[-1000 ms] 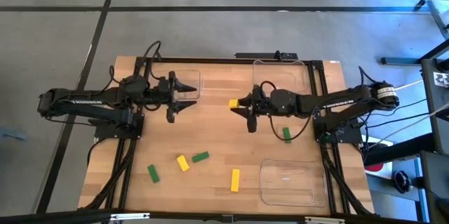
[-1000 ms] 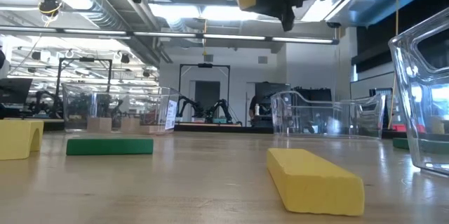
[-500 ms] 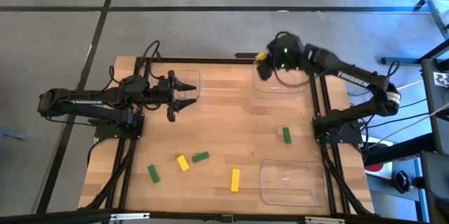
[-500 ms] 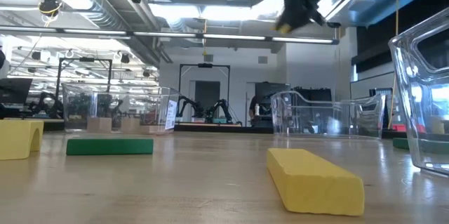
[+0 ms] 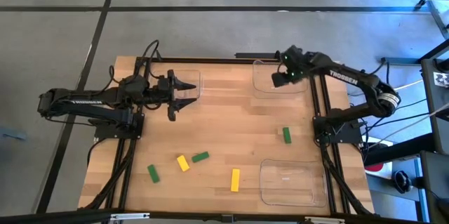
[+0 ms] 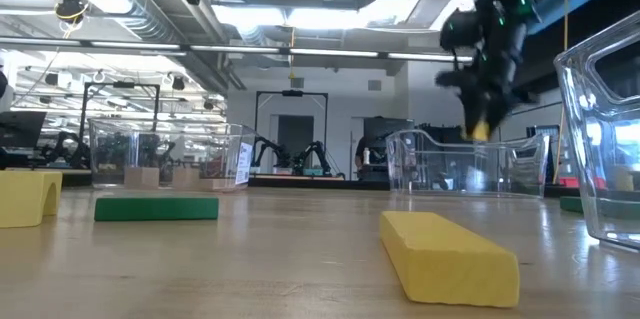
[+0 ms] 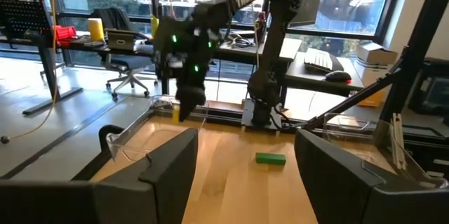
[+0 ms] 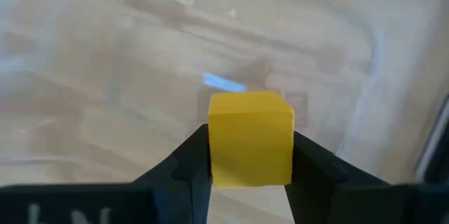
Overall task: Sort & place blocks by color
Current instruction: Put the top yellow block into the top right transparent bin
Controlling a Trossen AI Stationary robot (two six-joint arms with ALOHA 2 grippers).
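My right gripper hangs over the clear tray at the table's far right, shut on a yellow block. The low view shows that block below the fingers, above the tray. My left gripper waits open and level at the far left, beside another clear tray. On the near half of the table lie three green blocks and two yellow blocks. My right gripper pinches the yellow block by two opposite sides between its two fingers. The fingers come from above, pointing steeply down. The block is lifted clear, hanging over the tray's floor.
A third clear tray lies at the near right. The far-left tray holds tan blocks. Bare wood lies between the two arms in the table's middle.
My right gripper has swung from the table's middle toward the far right corner, tipped from level to pointing down, and come down over the far-right tray. The yellow block has gone along in its fingers. My left arm has kept still.
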